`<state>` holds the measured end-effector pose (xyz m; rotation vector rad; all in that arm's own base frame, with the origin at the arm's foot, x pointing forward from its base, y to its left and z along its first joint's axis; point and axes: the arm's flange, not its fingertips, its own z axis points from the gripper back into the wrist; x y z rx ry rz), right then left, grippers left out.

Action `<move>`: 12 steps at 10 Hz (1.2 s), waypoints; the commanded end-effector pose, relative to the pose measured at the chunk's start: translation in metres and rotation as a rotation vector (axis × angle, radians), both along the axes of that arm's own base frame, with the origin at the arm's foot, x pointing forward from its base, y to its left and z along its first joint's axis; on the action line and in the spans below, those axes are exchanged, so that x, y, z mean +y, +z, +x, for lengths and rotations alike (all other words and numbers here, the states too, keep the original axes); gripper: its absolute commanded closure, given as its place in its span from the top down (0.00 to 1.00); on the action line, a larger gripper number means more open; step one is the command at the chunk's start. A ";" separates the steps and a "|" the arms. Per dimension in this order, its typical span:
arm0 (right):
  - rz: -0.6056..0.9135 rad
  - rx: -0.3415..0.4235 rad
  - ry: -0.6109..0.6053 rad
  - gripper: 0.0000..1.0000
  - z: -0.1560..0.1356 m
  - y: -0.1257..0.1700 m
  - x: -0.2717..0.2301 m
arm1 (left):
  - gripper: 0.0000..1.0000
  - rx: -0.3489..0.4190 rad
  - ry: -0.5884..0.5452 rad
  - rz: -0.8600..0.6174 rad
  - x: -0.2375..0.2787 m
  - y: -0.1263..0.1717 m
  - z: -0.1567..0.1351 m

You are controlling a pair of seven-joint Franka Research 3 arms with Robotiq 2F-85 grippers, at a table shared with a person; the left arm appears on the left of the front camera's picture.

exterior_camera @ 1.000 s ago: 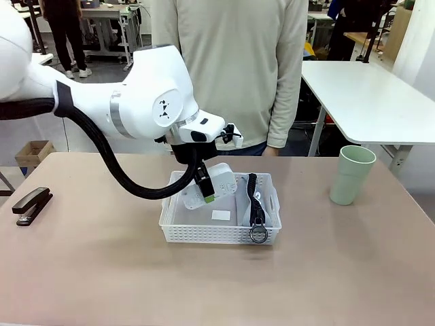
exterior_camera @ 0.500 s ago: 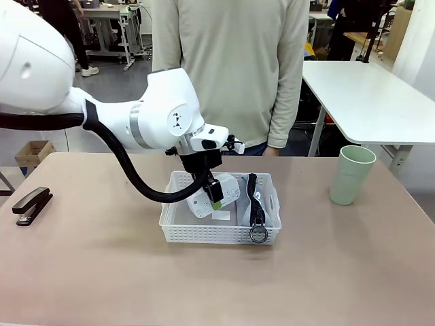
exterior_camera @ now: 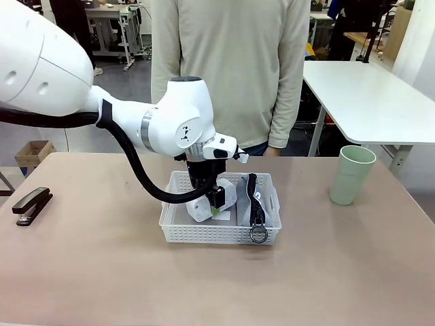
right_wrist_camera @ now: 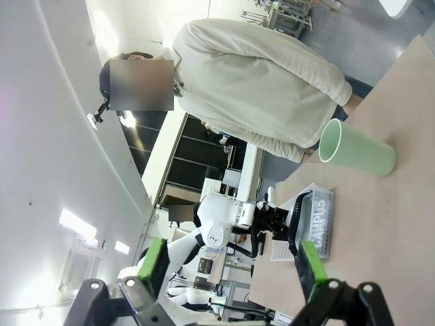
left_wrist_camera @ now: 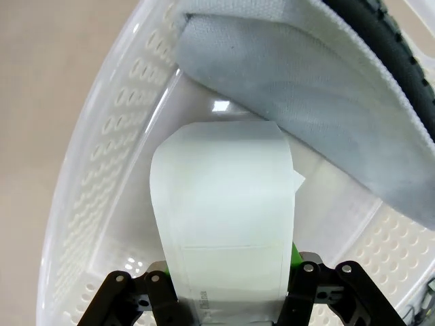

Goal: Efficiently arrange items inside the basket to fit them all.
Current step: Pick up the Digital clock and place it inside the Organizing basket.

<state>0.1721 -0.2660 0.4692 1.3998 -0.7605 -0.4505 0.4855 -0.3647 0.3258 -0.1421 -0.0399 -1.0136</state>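
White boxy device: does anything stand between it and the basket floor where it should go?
Nothing visible does. The left gripper holds the white device low inside the basket over bare floor; the grey pouch stands close beside it, not under it.

Left tool (exterior_camera: 215, 205) and white boxy device (exterior_camera: 199, 212) lower now, deeper in the basket (exterior_camera: 217, 234)

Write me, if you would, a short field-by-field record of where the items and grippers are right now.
left gripper: shut on the white boxy device, holding it inside the basket
right gripper: open, holding nothing, away from the basket
pouch: in the basket, standing on edge along its right side
stapler: on the table, far left, outside the basket
cup: upright on the table, right of the basket
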 end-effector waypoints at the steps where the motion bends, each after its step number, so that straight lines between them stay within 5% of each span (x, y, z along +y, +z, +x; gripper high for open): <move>1: -0.002 -0.037 -0.009 1.00 0.002 0.003 -0.001 | 0.54 -0.005 0.010 0.046 -0.010 0.002 0.002; 3: -0.002 -0.037 -0.009 1.00 0.002 0.003 -0.001 | 0.54 -0.003 0.002 0.055 -0.011 0.002 0.002; 4: -0.002 -0.037 -0.009 1.00 0.002 0.003 -0.001 | 0.86 -0.006 0.000 0.051 -0.010 0.003 0.002; 5: -0.002 -0.037 -0.009 1.00 0.002 0.003 -0.001 | 1.00 -0.007 -0.003 0.059 -0.010 0.003 0.002; 10: -0.002 -0.037 -0.009 1.00 0.002 0.003 -0.001 | 1.00 -0.033 0.000 0.035 0.003 0.016 -0.006; 12: -0.002 -0.037 -0.009 1.00 0.002 0.003 -0.001 | 1.00 -0.023 -0.088 -0.050 0.043 0.056 -0.020</move>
